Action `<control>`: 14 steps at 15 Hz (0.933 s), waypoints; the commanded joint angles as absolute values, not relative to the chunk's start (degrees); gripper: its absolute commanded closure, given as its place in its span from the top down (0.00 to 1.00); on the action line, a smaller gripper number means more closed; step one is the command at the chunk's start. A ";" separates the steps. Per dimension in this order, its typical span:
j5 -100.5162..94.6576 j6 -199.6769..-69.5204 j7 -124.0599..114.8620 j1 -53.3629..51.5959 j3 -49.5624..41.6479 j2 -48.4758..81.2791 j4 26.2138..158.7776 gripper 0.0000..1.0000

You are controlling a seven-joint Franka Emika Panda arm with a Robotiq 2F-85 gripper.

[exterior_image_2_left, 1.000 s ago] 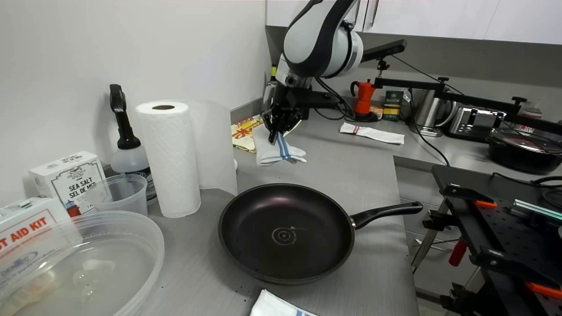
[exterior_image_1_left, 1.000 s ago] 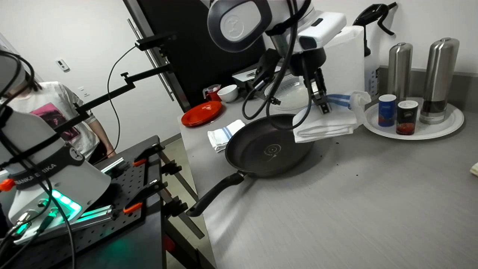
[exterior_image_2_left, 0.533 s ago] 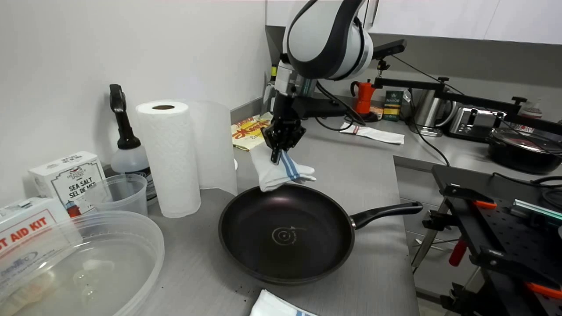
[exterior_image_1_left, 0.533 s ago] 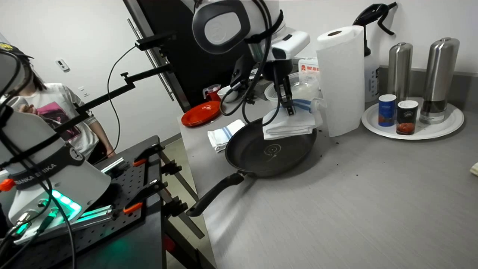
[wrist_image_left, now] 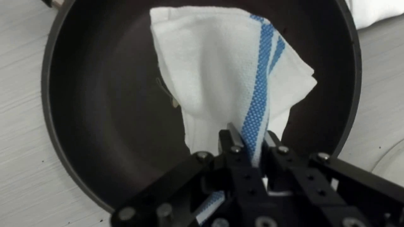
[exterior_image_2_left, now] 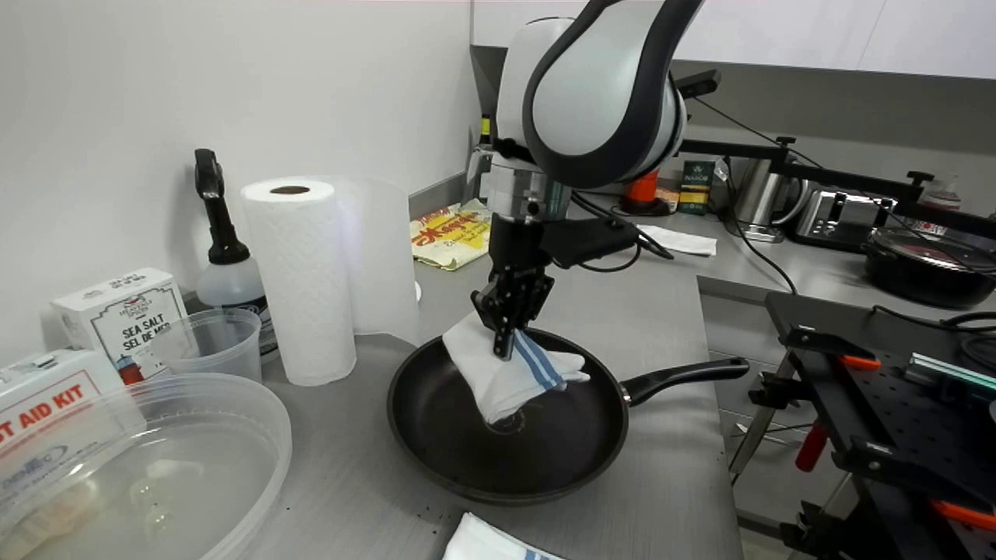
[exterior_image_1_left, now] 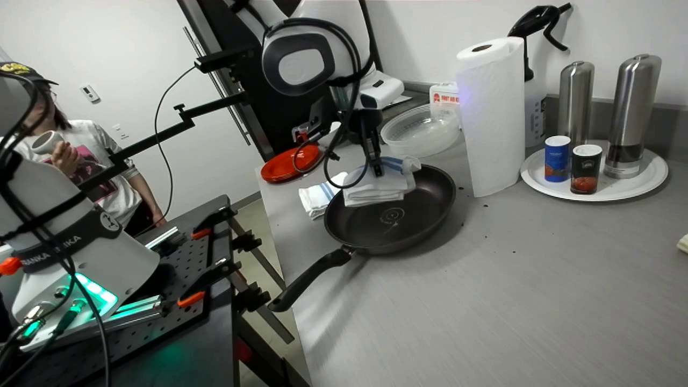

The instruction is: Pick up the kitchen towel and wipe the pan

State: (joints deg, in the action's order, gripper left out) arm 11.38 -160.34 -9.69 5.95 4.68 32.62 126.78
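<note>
Pinching the white kitchen towel (wrist_image_left: 214,69) by its blue-striped fold over the frying pan (wrist_image_left: 126,94), the gripper (wrist_image_left: 251,135) likely has a soft, light, floppy load, best held there.

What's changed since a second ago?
The hand has carried the striped towel left, in an exterior view, from outside the pan to over its inside, gripping it throughout. A person has brought a white cup into view. The pan, paper-towel roll and second folded towel stayed put.
</note>
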 commanded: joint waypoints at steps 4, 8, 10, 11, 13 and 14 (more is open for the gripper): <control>13.45 -161.25 -7.58 3.77 8.35 31.42 130.37 0.04; 14.59 -161.90 -6.51 4.37 10.91 32.00 130.64 0.04; 15.35 -161.92 -5.77 4.76 11.85 32.21 130.80 0.04; 15.83 -161.87 -5.22 5.11 12.32 32.39 130.77 0.04; 17.34 -161.60 -3.59 6.40 13.80 33.05 130.42 0.04; 18.26 -161.55 -2.66 7.15 14.69 33.46 130.24 0.04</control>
State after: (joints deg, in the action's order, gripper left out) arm 14.77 -161.05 -6.53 4.78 11.95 33.00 130.02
